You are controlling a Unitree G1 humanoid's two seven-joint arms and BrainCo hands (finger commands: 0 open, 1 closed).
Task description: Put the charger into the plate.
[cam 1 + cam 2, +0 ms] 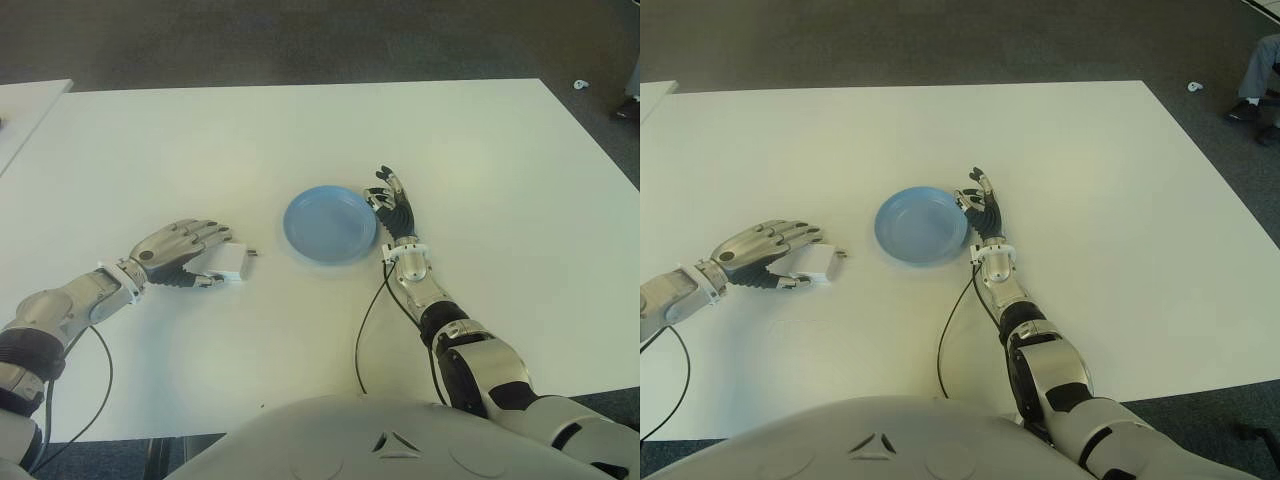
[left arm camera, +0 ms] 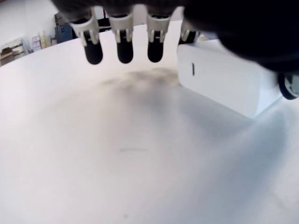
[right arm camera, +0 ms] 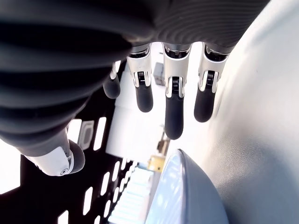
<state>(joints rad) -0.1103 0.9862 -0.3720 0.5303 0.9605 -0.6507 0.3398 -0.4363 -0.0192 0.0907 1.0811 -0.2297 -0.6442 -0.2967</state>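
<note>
The white charger (image 1: 230,263) lies on the white table (image 1: 300,130), its prongs pointing toward the blue plate (image 1: 305,215) a little to its right. My left hand (image 1: 205,255) reaches over the charger's left end, fingers spread above it and thumb low beside it, not clamped. In the left wrist view the charger (image 2: 224,84) stands on the tabletop next to the palm, and the fingertips (image 2: 124,51) hang free. My right hand (image 1: 390,200) shows at the plate's right rim, fingers slightly curled and holding nothing; the right wrist view shows the plate's edge (image 3: 187,196) just below them.
A black cable (image 1: 362,335) trails from my right forearm toward the table's near edge. Another cable (image 1: 100,380) hangs from the left arm. A second table's corner (image 1: 25,100) shows far left. A person's leg and shoe (image 1: 1252,85) are on the floor at the far right.
</note>
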